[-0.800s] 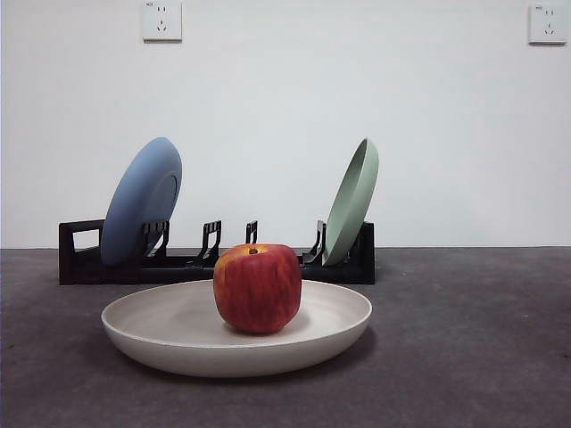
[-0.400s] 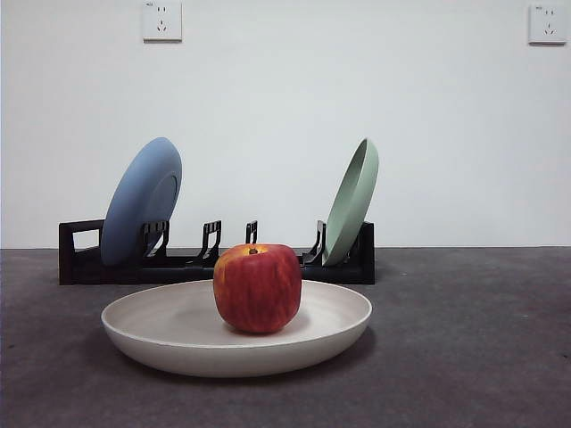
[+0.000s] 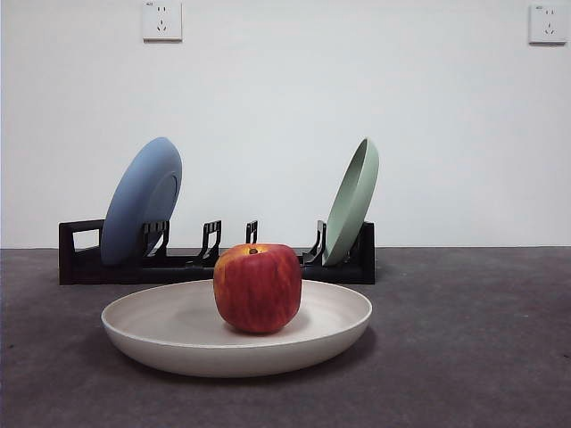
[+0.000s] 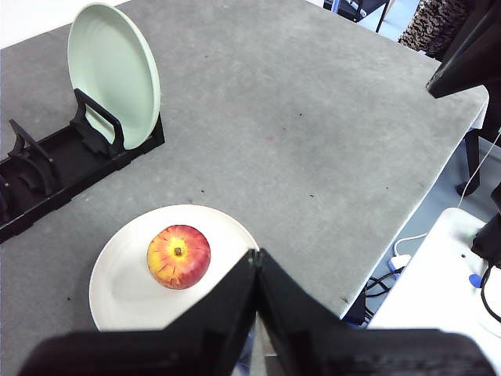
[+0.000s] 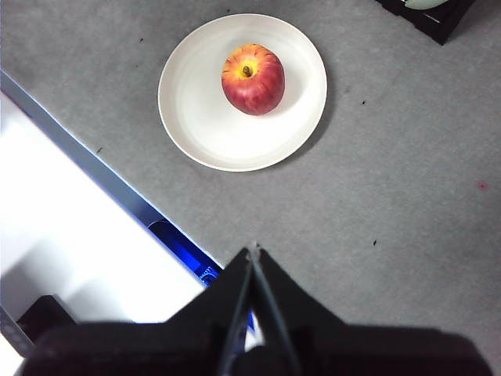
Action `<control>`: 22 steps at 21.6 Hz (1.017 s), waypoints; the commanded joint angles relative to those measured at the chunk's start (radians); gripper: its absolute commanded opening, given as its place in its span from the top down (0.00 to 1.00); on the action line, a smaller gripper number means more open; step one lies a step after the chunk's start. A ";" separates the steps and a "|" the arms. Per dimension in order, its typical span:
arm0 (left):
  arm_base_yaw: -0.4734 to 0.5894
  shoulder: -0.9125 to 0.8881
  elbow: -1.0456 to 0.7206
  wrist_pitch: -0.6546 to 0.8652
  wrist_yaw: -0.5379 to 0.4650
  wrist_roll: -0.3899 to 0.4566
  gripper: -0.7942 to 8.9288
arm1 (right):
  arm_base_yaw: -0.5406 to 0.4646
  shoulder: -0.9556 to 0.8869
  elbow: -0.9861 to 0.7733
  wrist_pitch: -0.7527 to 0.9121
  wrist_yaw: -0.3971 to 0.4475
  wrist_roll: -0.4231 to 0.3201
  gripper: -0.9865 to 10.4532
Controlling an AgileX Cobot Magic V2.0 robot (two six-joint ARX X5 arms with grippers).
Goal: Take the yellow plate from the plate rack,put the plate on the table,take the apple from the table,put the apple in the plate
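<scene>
The red apple [image 3: 257, 287] sits in the middle of the cream yellow plate [image 3: 169, 334], which lies flat on the grey table [image 3: 464, 339] in front of the black plate rack [image 3: 80, 263]. Both show in the left wrist view, apple [image 4: 178, 255] and plate [image 4: 117, 286], and in the right wrist view, apple [image 5: 253, 78] and plate [image 5: 196, 117]. My left gripper [image 4: 257, 254] is shut and empty, high above the plate's edge. My right gripper [image 5: 253, 251] is shut and empty, high above the table and well off the plate.
A blue plate [image 3: 141, 201] and a pale green plate [image 3: 351, 201] lean in the rack. The green plate [image 4: 113, 74] also shows in the left wrist view. The table's edge [image 5: 94, 164] runs close to the yellow plate. Two wall sockets [image 3: 161, 20] sit high behind.
</scene>
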 commanded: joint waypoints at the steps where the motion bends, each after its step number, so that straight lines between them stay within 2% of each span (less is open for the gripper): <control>1: 0.003 -0.002 -0.001 0.002 -0.003 0.005 0.92 | 0.002 0.002 0.002 -0.021 0.001 0.007 0.91; 10: 0.003 -0.001 -0.001 0.002 -0.002 0.006 0.92 | 0.002 0.002 0.002 -0.021 0.001 0.007 0.91; 14: 0.003 0.001 -0.001 0.007 -0.005 0.050 0.92 | 0.002 0.002 0.002 -0.021 0.001 0.007 0.91; 19: 0.003 0.007 -0.001 0.119 -0.150 0.165 0.92 | 0.002 0.002 0.002 -0.021 0.001 0.007 0.91; 22: 0.035 0.003 -0.002 0.232 -0.218 0.270 0.92 | 0.002 0.002 0.002 -0.021 0.001 0.007 0.91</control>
